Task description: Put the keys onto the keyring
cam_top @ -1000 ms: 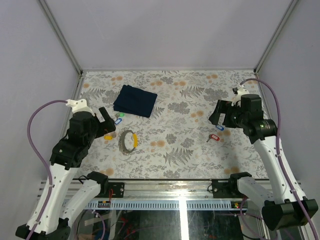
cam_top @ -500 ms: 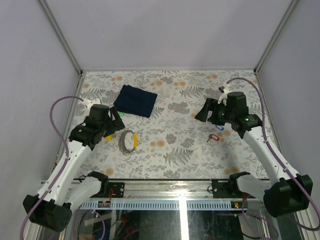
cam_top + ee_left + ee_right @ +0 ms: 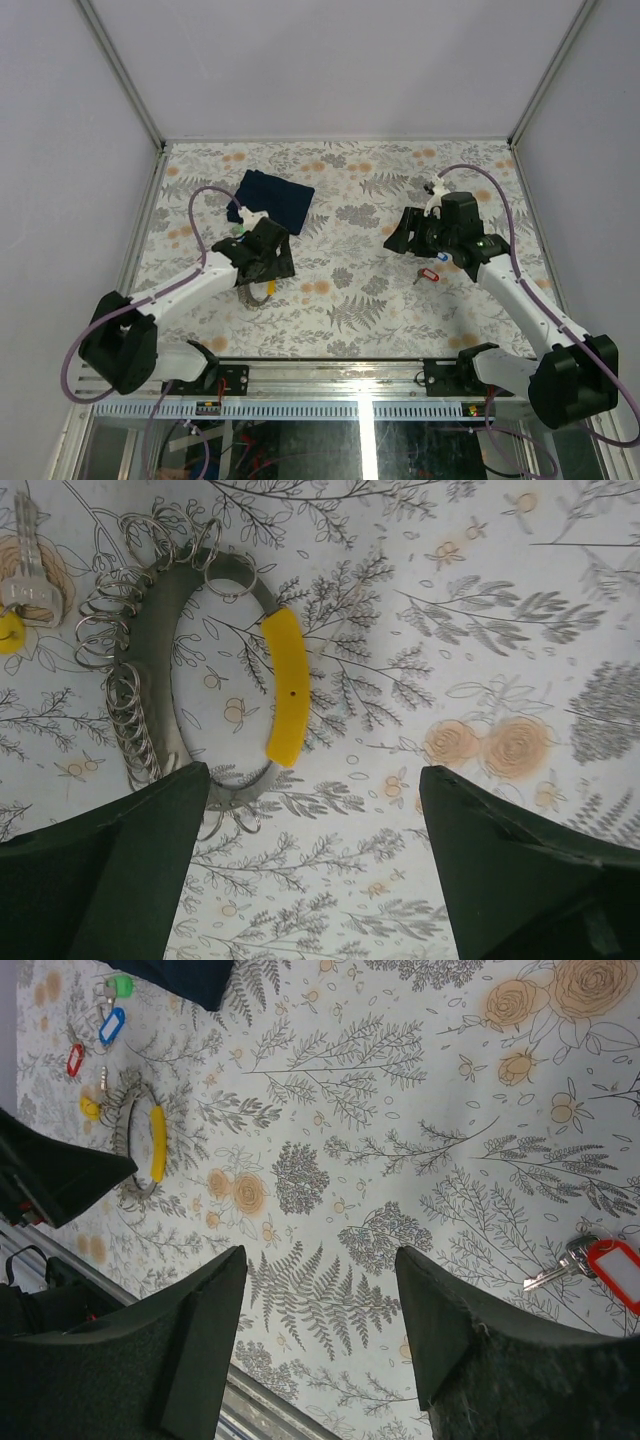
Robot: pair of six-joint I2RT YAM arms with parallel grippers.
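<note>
Left arm (image 3: 190, 287) reached forward over keyring (image 3: 158, 670) | left hand (image 3: 314, 778) spread wide | right hand (image 3: 320, 1260) partly open

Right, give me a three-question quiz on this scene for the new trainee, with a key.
1. True or false: the left gripper hangs over the keyring with its jaws open.
2. In the right wrist view, a key lies alone at the right edge. Its tag is: A red, B green, C yellow.
3. Short answer: what colour is the curved strip on one side of the keyring?

Key: 1 true. 2 A. 3 yellow.
</note>
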